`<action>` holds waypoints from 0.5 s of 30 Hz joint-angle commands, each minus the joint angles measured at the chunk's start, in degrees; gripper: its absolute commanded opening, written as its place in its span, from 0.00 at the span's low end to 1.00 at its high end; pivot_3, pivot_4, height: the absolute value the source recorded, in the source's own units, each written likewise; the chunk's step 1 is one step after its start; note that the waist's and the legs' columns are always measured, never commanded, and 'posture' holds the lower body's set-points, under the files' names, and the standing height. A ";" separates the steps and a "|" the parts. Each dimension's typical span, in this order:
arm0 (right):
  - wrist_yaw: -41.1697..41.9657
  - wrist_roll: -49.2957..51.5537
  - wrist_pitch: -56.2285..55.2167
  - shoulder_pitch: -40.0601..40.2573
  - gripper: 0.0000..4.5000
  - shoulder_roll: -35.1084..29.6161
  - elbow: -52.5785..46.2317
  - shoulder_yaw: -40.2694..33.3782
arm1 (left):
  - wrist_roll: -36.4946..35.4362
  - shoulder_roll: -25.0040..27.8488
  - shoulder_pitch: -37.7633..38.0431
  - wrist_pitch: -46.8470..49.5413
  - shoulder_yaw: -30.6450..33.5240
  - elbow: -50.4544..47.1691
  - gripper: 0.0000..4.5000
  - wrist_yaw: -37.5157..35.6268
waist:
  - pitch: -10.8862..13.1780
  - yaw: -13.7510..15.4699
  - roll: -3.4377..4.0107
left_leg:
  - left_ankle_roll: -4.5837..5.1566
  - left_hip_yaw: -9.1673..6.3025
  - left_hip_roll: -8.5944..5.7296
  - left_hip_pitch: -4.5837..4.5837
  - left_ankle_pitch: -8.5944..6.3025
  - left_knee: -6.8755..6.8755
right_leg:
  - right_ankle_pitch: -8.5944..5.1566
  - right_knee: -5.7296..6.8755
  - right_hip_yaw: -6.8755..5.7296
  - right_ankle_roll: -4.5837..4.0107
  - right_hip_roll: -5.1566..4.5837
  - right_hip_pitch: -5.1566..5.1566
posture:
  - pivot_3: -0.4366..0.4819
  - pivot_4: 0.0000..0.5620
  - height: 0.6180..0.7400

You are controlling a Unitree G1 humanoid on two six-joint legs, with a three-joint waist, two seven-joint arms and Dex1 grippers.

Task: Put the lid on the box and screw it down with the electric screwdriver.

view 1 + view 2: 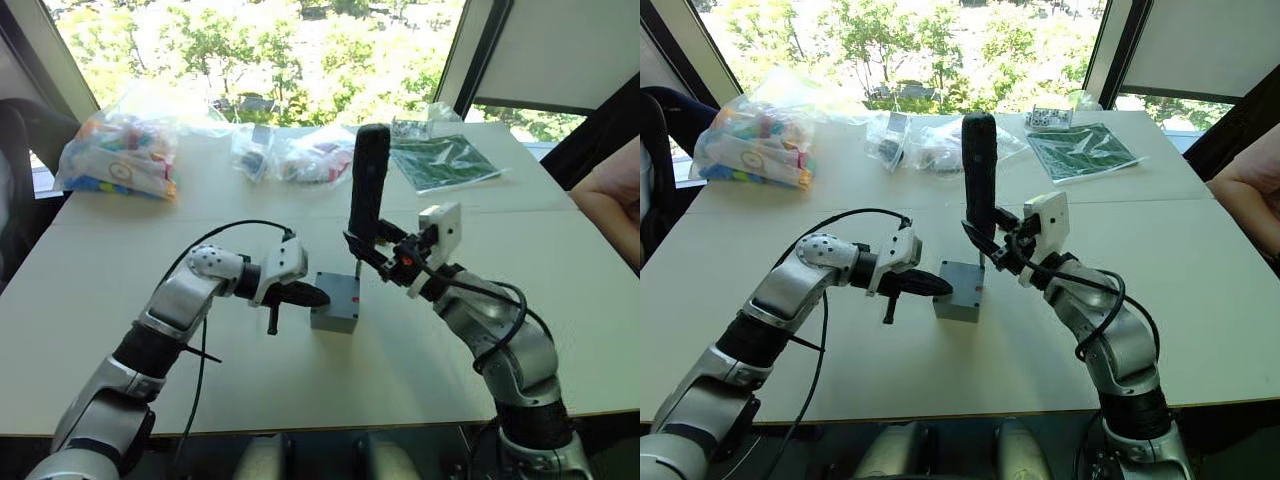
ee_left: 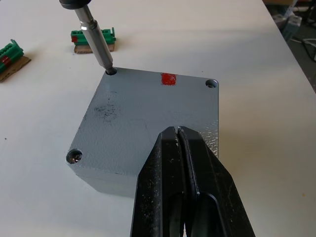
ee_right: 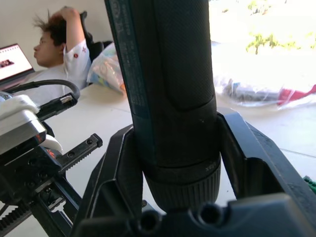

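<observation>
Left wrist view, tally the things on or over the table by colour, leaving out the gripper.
Grey: 1, the box
Green: 2, the connector blocks
Dark metal: 1, the electric screwdriver, its bit in a corner hole
Total: 4

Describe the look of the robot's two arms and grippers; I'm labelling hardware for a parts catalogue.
Both arms are silver-grey metal segments with black joints and loose black cables. The left gripper has two slim black fingers behind a white wrist housing. The right gripper has black fingers, a white boxy wrist module and small red accents.
</observation>
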 commanded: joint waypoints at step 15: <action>-18.88 36.40 52.18 -24.19 0.39 -28.62 27.85 -25.07 | -13.48 4.13 0.43 16.03 8.60 -15.60 0.00 1.82 | 0.31 0.01 0.00 | 0.23 0.10 -0.14 -0.38 -0.13 -0.07 | -0.06 -0.51 -0.04 -0.29 -0.43 -0.14 | 0.48 0.27 1.00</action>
